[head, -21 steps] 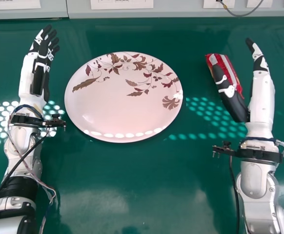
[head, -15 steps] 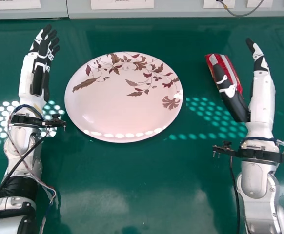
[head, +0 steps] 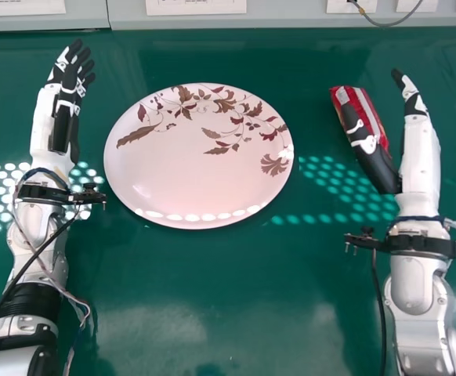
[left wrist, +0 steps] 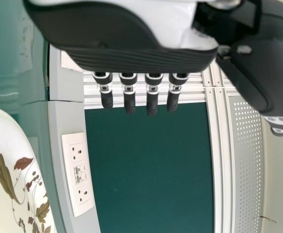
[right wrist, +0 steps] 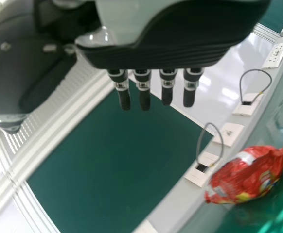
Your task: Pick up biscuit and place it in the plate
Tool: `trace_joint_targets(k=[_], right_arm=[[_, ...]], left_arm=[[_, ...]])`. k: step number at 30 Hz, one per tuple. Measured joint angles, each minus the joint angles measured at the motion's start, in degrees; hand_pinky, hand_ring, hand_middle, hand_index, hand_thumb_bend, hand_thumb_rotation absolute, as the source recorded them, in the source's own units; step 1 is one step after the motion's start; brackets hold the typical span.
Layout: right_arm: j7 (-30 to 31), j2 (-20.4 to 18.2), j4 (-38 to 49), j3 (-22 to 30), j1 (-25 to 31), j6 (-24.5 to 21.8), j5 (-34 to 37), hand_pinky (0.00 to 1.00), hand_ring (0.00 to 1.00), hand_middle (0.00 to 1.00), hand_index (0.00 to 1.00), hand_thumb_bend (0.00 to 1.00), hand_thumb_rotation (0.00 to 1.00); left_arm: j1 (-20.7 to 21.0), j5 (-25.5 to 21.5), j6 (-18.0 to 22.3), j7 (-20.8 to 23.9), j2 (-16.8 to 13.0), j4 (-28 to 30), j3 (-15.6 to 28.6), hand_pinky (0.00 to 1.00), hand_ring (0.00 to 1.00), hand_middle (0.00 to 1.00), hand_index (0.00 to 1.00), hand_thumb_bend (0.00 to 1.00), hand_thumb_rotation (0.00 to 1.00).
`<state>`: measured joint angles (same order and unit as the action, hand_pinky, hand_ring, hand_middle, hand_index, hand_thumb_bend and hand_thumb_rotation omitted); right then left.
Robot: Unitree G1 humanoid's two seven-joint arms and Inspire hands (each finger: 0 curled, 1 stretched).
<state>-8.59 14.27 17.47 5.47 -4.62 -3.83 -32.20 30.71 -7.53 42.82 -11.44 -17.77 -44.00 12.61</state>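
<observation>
The biscuit, in a red wrapper (head: 367,113), lies on the table right of the plate (head: 189,176), partly covered by the thumb of my right hand (head: 419,125). That hand is open, its fingers straight and the thumb spread towards the plate. In the right wrist view the right hand (right wrist: 168,80) has straight fingers, with the red packet (right wrist: 248,174) apart from them. My left hand (head: 67,86) rests open at the plate's left. The left wrist view has the left hand (left wrist: 152,92) with straight fingers and part of the flowered plate (left wrist: 10,184).
The green table (head: 212,313) spreads around the plate. Along its far edge runs a grey panel (head: 291,17) with white socket plates (head: 197,6). A cable loop (head: 381,22) hangs there. Thin cables run along both arms.
My right hand and forearm have shifted slightly, with the fingertips a little lower in the head view. The left hand, the plate and the packet have stayed put.
</observation>
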Motion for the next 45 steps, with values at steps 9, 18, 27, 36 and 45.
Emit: trace_joint_targets(k=[9,18,27,36,45], right_arm=[[9.2,6.5,0.6,3.3,-6.2,-12.5,0.9,0.72,0.93,1.00,1.00,1.00,0.52],[13.6,11.3,-5.1,2.8,-11.3,-17.5,1.0,0.76,0.94,1.00,1.00,0.97,0.50],[23.4,19.2,-12.9,-1.6,-18.4,-24.4,0.3,0.76,0.96,1.00,1.00,1.00,0.58],[27.3,21.9,-20.4,-8.1,-23.5,-25.4,-1.3,0.77,0.98,1.00,1.00,1.00,0.56],[25.9,21.2,-26.8,-11.9,-26.9,-23.4,-1.9,0.77,0.97,1.00,1.00,1.00,0.57]], left_arm=[[0.4,0.2,0.3,0.5,-0.1,-0.9,0.0,1.00,1.00,1.00,1.00,1.00,0.78],[0.7,0.0,0.5,0.3,-0.1,-1.6,0.0,1.00,1.00,1.00,1.00,1.00,0.78],[1.4,0.2,1.3,0.2,-0.1,-2.4,0.0,1.00,1.00,1.00,1.00,1.00,0.78],[1.7,0.4,1.8,0.3,0.0,-3.2,0.0,1.00,1.00,1.00,1.00,1.00,0.79],[1.9,0.5,1.9,-0.1,0.1,-3.3,0.0,1.00,1.00,1.00,1.00,1.00,0.77]])
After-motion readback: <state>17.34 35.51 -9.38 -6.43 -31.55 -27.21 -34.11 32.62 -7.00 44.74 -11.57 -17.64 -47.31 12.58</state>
